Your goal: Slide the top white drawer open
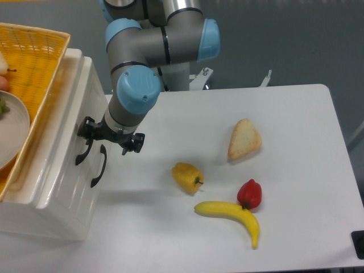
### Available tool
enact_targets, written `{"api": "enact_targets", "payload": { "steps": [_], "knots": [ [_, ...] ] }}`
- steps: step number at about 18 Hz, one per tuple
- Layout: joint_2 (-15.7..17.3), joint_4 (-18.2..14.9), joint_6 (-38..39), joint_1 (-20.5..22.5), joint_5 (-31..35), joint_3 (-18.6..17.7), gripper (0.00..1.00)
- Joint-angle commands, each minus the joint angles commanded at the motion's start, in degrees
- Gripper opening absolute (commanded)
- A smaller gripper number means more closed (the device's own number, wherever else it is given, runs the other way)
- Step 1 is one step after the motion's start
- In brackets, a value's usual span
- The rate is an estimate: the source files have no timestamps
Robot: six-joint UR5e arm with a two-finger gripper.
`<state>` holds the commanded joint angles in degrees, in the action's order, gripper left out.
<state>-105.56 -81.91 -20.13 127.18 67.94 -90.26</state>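
Note:
The top white drawer (69, 133) is the upper panel of the white cabinet at the left. Its curved black handle (83, 154) sits just below my gripper. The lower drawer's handle (99, 166) is right beside it. My gripper (111, 138) hangs in front of the cabinet face, over the upper end of the top handle. Its black fingers (87, 129) are spread apart, and the left one is at the handle's top end. I cannot tell whether it touches the handle. The drawer front looks flush with the cabinet.
A yellow wicker basket (40, 54) with a white plate stands on the cabinet. On the white table (296, 114) lie a bread slice (244, 139), a yellow pepper (186, 177), a red pepper (249, 193) and a banana (233, 215). The arm's base is at the back.

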Motion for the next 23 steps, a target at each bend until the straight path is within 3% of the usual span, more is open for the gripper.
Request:
{"api": "enact_targets", "payload": {
  "steps": [23],
  "knots": [
    [-0.09,0.00,-2.98,2.02,0.18,0.79,1.00]
  ]
}}
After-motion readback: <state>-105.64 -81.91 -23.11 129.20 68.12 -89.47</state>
